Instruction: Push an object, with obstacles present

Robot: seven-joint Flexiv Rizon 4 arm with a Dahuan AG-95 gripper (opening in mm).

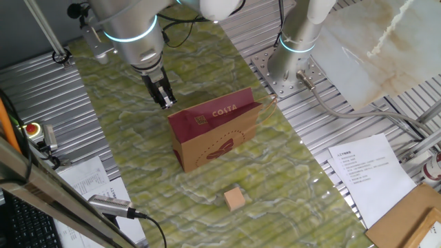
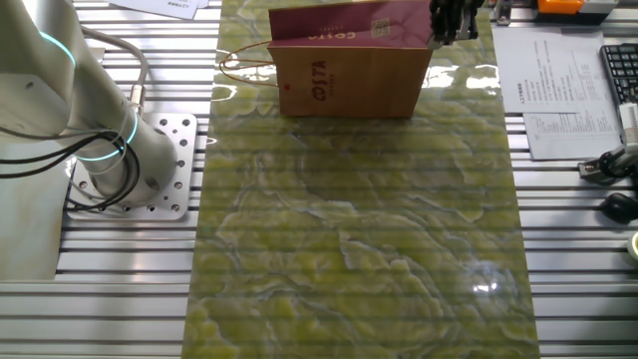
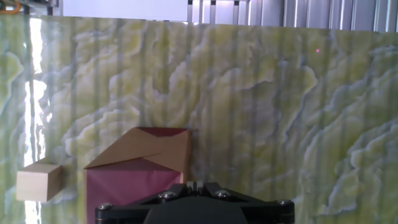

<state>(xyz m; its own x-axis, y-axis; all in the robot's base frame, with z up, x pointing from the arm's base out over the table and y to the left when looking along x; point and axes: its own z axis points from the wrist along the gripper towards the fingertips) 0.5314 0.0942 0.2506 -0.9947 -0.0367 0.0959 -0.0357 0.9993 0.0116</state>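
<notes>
- Hanging behind the bag [image 1: 219,135], the gripper [image 1: 164,97] sits near the bag's rear upper corner; its fingers look pressed together, with no gap showing between them.
- The cube [image 1: 236,198] lies on the green mat [image 1: 289,200], on the opposite side of the bag from the gripper, well apart from both.
- A straight line from gripper to cube runs through the bag, so I judge that the path must go round one end or over it.
- In the hand view, the cube [image 3: 38,181] shows to the left of the bag [image 3: 142,163], unobstructed on that side.
- Papers [image 1: 365,169] lie off the mat, clear of the route.
- In the other fixed view, the bag hides the cube.
</notes>
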